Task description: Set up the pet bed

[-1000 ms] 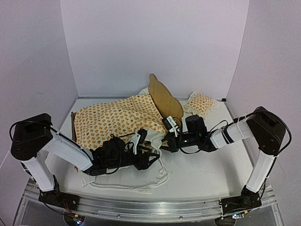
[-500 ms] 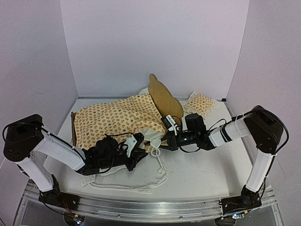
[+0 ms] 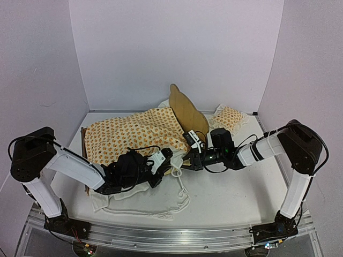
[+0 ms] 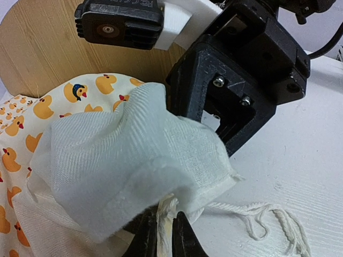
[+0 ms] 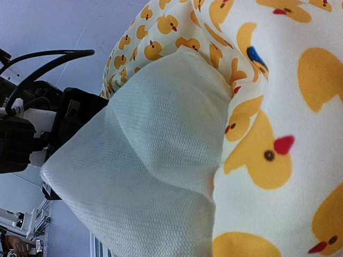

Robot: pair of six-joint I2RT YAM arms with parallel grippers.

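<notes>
Inspecting the grip first: the left gripper (image 3: 169,160) has its jaws drawn narrow on a fold of the white cloth (image 4: 123,160), with a strand of the drawstring cord (image 4: 257,214) caught at the same pinch. The right gripper (image 3: 185,160) is fully closed, nose to nose with the left. Its fingertips are buried behind the cloth, so whether it holds any fabric cannot be told.

Risks noted:
- The two grippers sit almost touching. Any pull made without coordination may knock one against the other or tear the cloth out of the thin pinch.
- The white cloth lies against the duck-print bedding (image 3: 131,134). Dragging it may carry the bedding along and pull it off the frame.
- The loose cord trails on the table (image 3: 230,187) near the fingers and may snag on a jaw.
- The pinch is at the cloth's edge, so the hold looks marginal and may slip under load.

Position of the pet bed (image 3: 187,115): it stands on the left side of the table, mostly hidden under the bedding, its rounded headboard (image 4: 37,48) rising just behind both grippers. The grippers work at the bed's near corner by the headboard, close to the frame but on the fabric, not on the wood. The pillow (image 3: 228,118) lies beside the headboard, apart from both.
</notes>
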